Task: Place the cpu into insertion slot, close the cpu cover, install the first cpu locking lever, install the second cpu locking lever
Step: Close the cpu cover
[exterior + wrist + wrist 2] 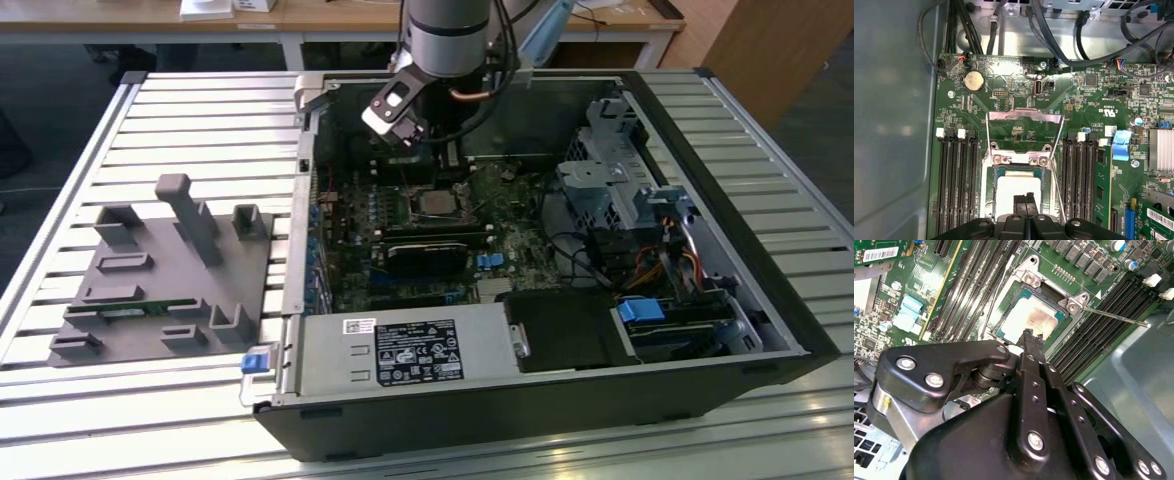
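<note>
On a slatted metal table (200,110) an open computer case (534,410) is laid. The claw (1025,204) is seen pressed together, gripping nothing, just above the cpu (1016,185), which is seated in its socket directly beneath it. Beyond the claw the cpu cover (1024,116) is swung open. Cover-closing is judged to be in hand; for that, the frame must be pushed down over the chip.

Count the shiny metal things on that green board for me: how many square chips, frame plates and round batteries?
Small square silver-grey cpu: 1
Thin silvery frame-shaped cpu cover: 1
Round silver coin battery: 1
Total: 3
</note>
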